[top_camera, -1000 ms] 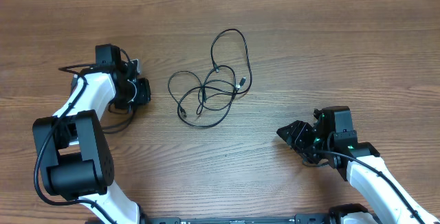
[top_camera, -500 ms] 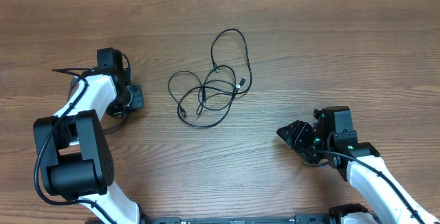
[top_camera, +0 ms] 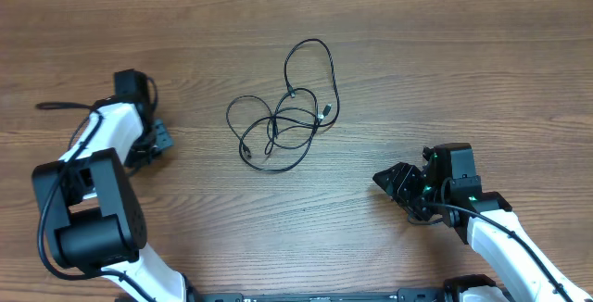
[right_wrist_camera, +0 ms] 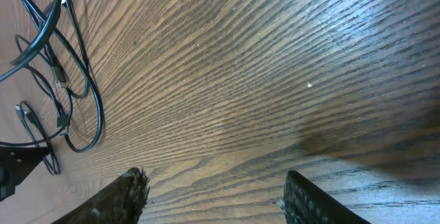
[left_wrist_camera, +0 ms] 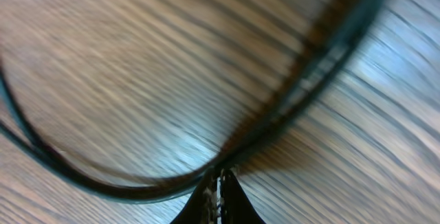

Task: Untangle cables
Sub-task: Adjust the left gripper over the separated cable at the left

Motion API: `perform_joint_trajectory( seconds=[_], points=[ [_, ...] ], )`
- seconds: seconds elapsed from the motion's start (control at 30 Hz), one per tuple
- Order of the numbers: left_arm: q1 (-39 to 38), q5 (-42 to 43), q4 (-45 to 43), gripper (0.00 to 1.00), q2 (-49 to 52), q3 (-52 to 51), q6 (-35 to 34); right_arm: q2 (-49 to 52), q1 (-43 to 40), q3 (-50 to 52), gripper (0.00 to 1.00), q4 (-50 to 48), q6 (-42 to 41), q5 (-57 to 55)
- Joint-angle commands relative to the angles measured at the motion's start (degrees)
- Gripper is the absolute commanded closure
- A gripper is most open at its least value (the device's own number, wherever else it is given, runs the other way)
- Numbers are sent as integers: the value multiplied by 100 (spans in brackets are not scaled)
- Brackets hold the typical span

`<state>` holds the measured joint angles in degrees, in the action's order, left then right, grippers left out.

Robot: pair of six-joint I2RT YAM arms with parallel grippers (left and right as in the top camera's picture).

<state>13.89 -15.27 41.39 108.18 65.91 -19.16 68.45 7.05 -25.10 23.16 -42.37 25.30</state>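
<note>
Two thin black cables (top_camera: 274, 121) lie tangled in overlapping loops on the wooden table (top_camera: 417, 70), mid-table, with a silvery plug end (top_camera: 324, 110) on the right side of the heap. My left gripper (top_camera: 159, 138) is shut, well left of the tangle, and holds another black cable. The left wrist view is blurred; the shut fingertips (left_wrist_camera: 218, 183) grip a thick dark cable just over the table. Down at the lower right, my right gripper (top_camera: 389, 180) stands open and empty, pointing left. In the right wrist view its gripper (right_wrist_camera: 214, 189) faces bare wood, and the cables (right_wrist_camera: 59, 78) lie far ahead.
A thicker black wire (top_camera: 56, 106) trails off the left arm toward the table's left edge. The left arm's base (top_camera: 93, 219) fills the lower left corner, and the right arm (top_camera: 500, 237) reaches in from the lower right.
The left arm has swung left, carrying its shut gripper farther from the tangle. The tangled cables and the right arm have not moved.
</note>
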Motion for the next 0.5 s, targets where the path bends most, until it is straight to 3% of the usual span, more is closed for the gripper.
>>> perform_joint_trajectory(
  seconds=[0.0, 0.27, 0.37, 0.47],
  points=[
    [415, -157, -98, 96, 20, -57, -466, -15, -26, -4, 38, -9, 26, 24],
    [715, 378, -35, 96, -24, -50, -466, -15, -26, -4, 38, -24, 24, 26],
    [629, 949, -33, 96, -136, -37, -446, -15, -26, -4, 38, -28, 26, 26],
    [334, 1631, -238, 96, -369, -37, 164, -15, -26, -4, 38, -28, 24, 26]
  ],
)
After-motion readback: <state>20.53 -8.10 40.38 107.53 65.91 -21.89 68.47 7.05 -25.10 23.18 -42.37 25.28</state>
